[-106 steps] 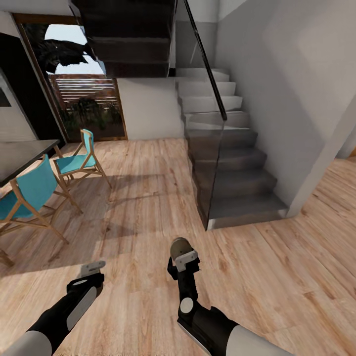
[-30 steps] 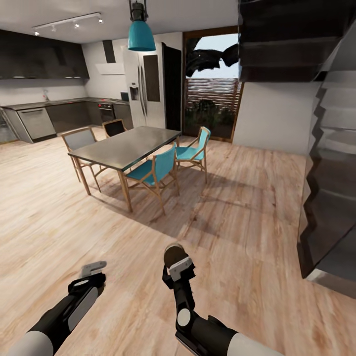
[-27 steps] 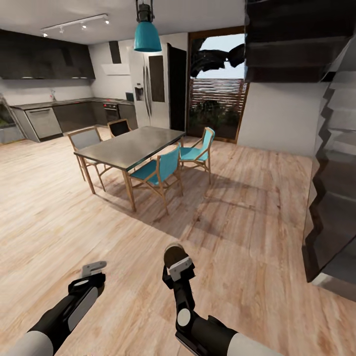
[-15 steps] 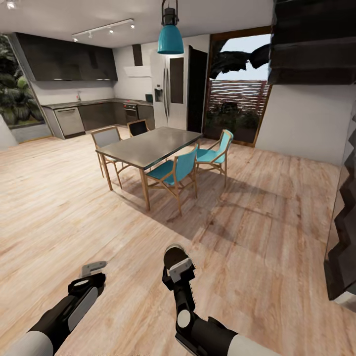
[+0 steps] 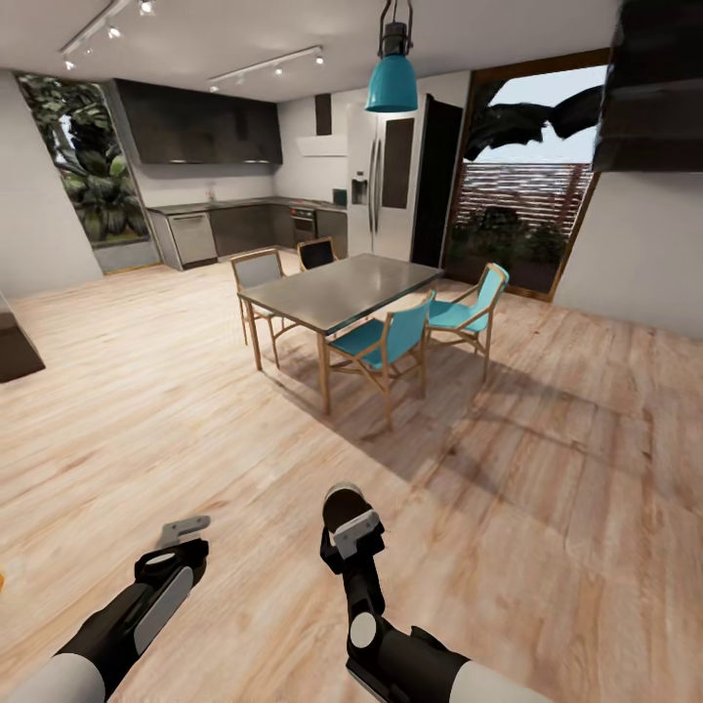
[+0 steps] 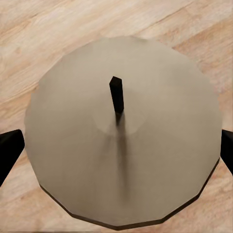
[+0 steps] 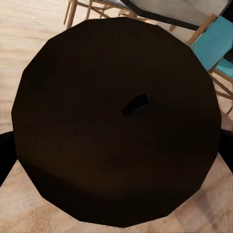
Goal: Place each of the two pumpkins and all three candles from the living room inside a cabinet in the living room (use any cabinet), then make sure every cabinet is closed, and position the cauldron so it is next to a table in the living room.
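Left fingers (image 6: 8, 151) show in the left wrist view as two dark tips, one on each side of a tan candle (image 6: 121, 160), closed in against its rim so that the candle sits held between them; its flat top faces the camera, and a thin dark wick (image 6: 116, 94) stands up from the middle. Wooden floor (image 6: 43, 29) lies beyond that candle. Right fingers (image 7: 5, 156) are set the same way in the right wrist view, one dark tip at each flank of a second candle (image 7: 116, 145), gripping it between them; this one looks almost black in shadow, and its short wick (image 7: 134, 105) leans to one side. In the head view the right arm holds that second candle (image 5: 341, 506) upright above the wrist, while the left arm ends in a grey piece (image 5: 184, 530) just over the floor, and from there I cannot tell how its fingers stand. Well ahead of both sets of fingers, across open planks, stands a dark dining table (image 5: 342, 288) with wooden legs; two blue chairs (image 5: 379, 344) are drawn up on its near and right sides, and two more chairs stand at its far end. A teal pendant lamp (image 5: 392, 84) hangs above the table. Farther beyond the fingers are a tall fridge (image 5: 376, 190) and dark kitchen cupboards (image 5: 200, 137).
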Tool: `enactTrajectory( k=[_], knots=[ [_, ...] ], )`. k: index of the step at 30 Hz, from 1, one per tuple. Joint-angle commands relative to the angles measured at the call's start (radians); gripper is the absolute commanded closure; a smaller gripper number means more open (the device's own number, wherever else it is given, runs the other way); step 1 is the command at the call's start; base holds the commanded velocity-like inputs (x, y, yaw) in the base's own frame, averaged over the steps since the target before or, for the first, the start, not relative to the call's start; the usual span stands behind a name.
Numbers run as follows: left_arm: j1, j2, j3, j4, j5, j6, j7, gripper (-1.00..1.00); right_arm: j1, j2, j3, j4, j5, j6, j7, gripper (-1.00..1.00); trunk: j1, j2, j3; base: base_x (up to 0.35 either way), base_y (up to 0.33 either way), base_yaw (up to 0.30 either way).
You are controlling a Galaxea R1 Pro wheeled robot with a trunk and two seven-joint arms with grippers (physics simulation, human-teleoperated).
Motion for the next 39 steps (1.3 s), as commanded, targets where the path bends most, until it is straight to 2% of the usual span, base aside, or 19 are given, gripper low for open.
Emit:
enactTrajectory(
  k=[1, 7, 11, 12, 13, 14, 16, 17, 18, 20, 25, 27, 30, 39],
  knots=[
    [0.000, 0.000, 0.000, 0.000, -0.002, 0.000, 0.000, 1.00, 0.000, 0.000, 0.000, 0.000, 0.003, 0.000, 0.000, 1.00, 0.000, 0.000, 0.001, 0.000, 0.000, 0.278],
    [0.000, 0.000, 0.000, 0.000, -0.002, 0.000, 0.000, 1.00, 0.002, 0.002, 0.000, 0.001, -0.004, 0.006, 0.001, 1.00, 0.000, 0.000, 0.001, 0.000, 0.000, 0.056],
    [0.000, -0.001, 0.000, 0.000, -0.002, 0.000, 0.000, 1.00, 0.003, 0.003, -0.010, 0.084, -0.009, 0.046, 0.051, 1.00, 0.000, 0.000, 0.001, 0.000, 0.000, 0.002],
    [0.000, -0.002, 0.000, 0.001, -0.002, 0.000, -0.003, 1.00, 0.002, 0.003, -0.022, 0.113, -0.028, 0.069, 0.091, 1.00, 0.000, 0.000, 0.001, 0.000, 0.000, 0.000],
    [0.000, -0.002, 0.000, 0.001, -0.002, 0.000, -0.010, 1.00, 0.001, 0.002, -0.046, 0.137, -0.073, 0.085, 0.131, 1.00, 0.000, 0.000, 0.001, 0.000, 0.000, 0.000],
    [0.000, -0.003, 0.000, 0.001, -0.002, 0.001, -0.028, 1.00, 0.000, 0.000, -0.082, 0.165, -0.159, 0.096, 0.180, 1.00, 0.000, 0.000, 0.001, 0.000, 0.000, 0.000],
    [0.000, -0.004, -0.001, 0.001, -0.002, 0.001, -0.044, 1.00, 0.000, -0.004, -0.094, 0.172, -0.194, 0.099, 0.200, 1.00, 0.000, 0.000, 0.001, 0.000, 0.000, 0.000],
    [0.000, -0.009, -0.001, 0.002, -0.002, 0.001, -0.048, 1.00, 0.000, -0.005, -0.094, 0.170, -0.199, 0.099, 0.204, 1.00, 0.000, 0.000, 0.001, 0.000, 0.000, 0.000],
    [0.000, -0.025, -0.001, 0.002, -0.004, 0.001, -0.051, 1.00, 0.000, -0.004, -0.094, 0.165, -0.204, 0.099, 0.208, 1.00, 0.000, 0.000, 0.001, 0.000, 0.000, 0.000],
    [0.001, -0.034, -0.001, 0.002, -0.004, 0.001, -0.053, 1.00, 0.000, -0.005, -0.094, 0.151, -0.206, 0.105, 0.208, 1.00, 0.000, 0.000, 0.001, 0.000, 0.000, 0.000],
    [0.001, -0.039, -0.001, 0.016, -0.004, -0.001, -0.054, 1.00, 0.000, -0.001, -0.099, 0.152, -0.220, 0.142, 0.218, 1.00, 0.000, 0.000, 0.001, 0.000, 0.000, 0.000],
    [0.000, -0.042, 0.000, 0.048, -0.005, -0.002, -0.055, 1.00, -0.003, 0.000, -0.103, 0.148, -0.220, 0.192, 0.217, 1.00, 0.000, 0.000, 0.001, 0.000, 0.000, 0.000],
    [0.001, -0.043, 0.000, 0.054, -0.007, -0.001, -0.054, 1.00, -0.008, 0.002, -0.107, 0.141, -0.220, 0.223, 0.217, 1.00, 0.000, 0.000, 0.001, 0.000, 0.000, 0.000],
    [0.001, -0.044, 0.002, 0.082, -0.002, 0.000, -0.058, 1.00, -0.008, 0.006, -0.107, 0.136, -0.220, 0.230, 0.216, 1.00, 0.000, 0.000, 0.001, 0.185, 0.096, 0.000]
  ],
)
